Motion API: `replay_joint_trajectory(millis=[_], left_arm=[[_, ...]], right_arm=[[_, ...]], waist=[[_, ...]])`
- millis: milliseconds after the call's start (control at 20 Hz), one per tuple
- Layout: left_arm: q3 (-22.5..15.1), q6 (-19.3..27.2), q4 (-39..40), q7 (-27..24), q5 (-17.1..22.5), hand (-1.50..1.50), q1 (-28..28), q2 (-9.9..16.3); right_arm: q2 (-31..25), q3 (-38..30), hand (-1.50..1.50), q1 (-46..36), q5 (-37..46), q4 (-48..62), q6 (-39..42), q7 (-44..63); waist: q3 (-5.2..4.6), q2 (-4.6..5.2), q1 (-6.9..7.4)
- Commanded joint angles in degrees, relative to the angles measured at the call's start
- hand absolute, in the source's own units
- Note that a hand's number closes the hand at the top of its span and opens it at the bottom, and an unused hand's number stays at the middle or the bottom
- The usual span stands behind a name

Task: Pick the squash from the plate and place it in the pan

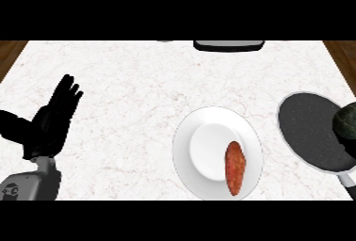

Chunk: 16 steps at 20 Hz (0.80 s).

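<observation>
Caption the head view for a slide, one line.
Left hand rests open at left; white plate holds an orange-red vegetable; dark squash still in the right hand at the pan's edge.

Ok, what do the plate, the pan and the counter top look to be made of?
The plate looks like glazed white ceramic: smooth, uniform white with a soft sheen, though plastic can't be ruled out. The pan seems metal with a dark non-stick coating: pale grey rim and handle, matte speckled black inside. The counter top looks like polished marble or stone: white with faint reddish veining.
</observation>
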Motion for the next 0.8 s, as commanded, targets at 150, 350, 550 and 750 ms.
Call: replay_joint_trajectory(millis=[150,350,550,750], left_arm=[[-0.63,-1.02,-2.03,0.30,0.19,0.00,1.98,-0.54],[-0.01,-1.72,-2.53,-1.93,-0.43,0.00,3.80,0.03],[0.14,-1.50,2.82,-3.28,-1.40,0.00,0.34,-1.01],[1.13,0.33,3.60,-0.07,-1.38,0.00,-4.21,-0.79]], right_arm=[[-0.58,-4.86,1.50,0.18,-2.41,22.99,-11.43,-20.92],[-3.38,-6.23,1.50,-5.49,-4.76,37.16,-11.90,-29.14],[-1.14,-3.47,1.50,-8.63,-1.07,46.08,-17.27,-33.07],[0.31,-2.40,1.50,-13.72,2.11,55.70,-17.57,-28.01]], waist=[[-0.02,0.08,0.68],[-0.04,0.07,0.94],[-0.07,0.03,0.48],[-0.07,0.14,0.63]])
